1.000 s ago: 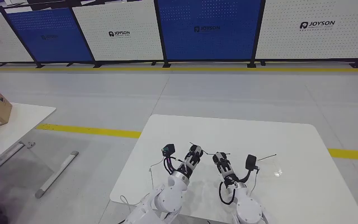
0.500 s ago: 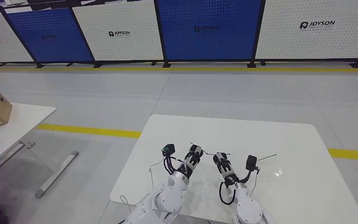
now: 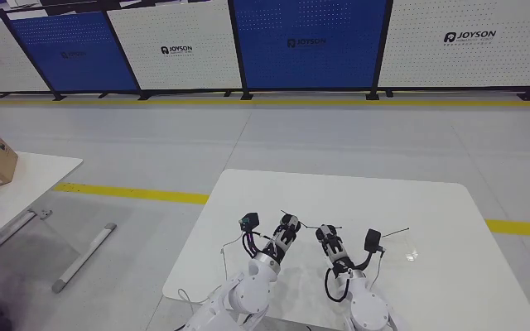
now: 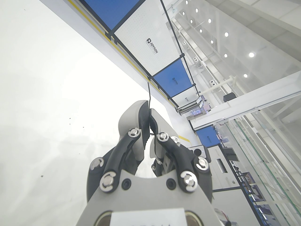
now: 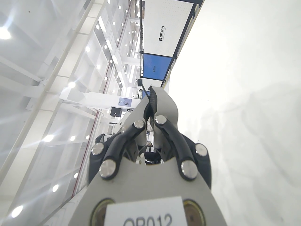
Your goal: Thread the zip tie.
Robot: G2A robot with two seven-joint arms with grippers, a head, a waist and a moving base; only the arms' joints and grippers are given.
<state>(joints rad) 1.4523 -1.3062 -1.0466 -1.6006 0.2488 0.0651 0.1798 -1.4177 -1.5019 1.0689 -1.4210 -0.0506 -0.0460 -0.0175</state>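
A thin black zip tie (image 3: 305, 225) is held between both grippers well above the white table (image 3: 348, 190), near its front edge. My left gripper (image 3: 289, 222) is shut on the strap. In the left wrist view the tail (image 4: 148, 92) sticks out straight past the closed fingertips of that gripper (image 4: 149, 110). My right gripper (image 3: 326, 232) sits close beside the left one and is also shut on the tie. In the right wrist view the tie's small square head (image 5: 140, 81) pokes out beyond the tips of the right gripper (image 5: 151, 93). The two ends are apart.
Another thin black tie (image 3: 395, 232) lies on the table to the right of the right arm. The far half of the table is bare white surface. Blue and white partition panels (image 3: 308, 41) stand across the floor behind.
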